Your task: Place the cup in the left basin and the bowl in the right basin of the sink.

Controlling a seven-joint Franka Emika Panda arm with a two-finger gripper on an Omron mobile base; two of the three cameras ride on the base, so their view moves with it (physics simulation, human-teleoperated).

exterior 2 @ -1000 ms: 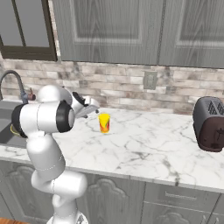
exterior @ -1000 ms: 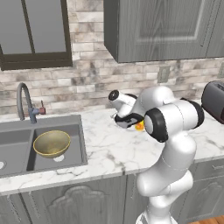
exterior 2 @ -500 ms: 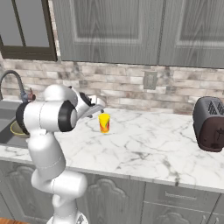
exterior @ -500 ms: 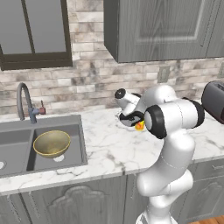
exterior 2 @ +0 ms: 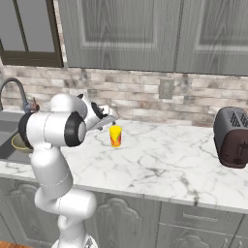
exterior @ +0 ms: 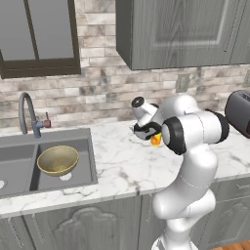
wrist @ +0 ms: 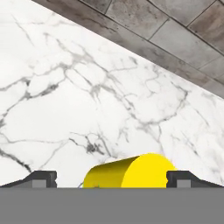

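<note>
At the far left, the sink [exterior: 29, 188] is set into the marble counter [exterior: 122, 166], its curved faucet [exterior: 27, 112] behind the divider. The left basin [exterior: 12, 168] holds nothing visible, while the bowl [exterior: 57, 159] sits in the right basin [exterior: 80, 178]. Further right, the cup [exterior 2: 115, 136] stands upright on the counter — well apart from the sink. The gripper [wrist: 111, 178] has its jaws spread wide, both tips still above the cup, gripping nothing. At the far right a toaster [exterior 2: 231, 137] stands against the brick wall.
</note>
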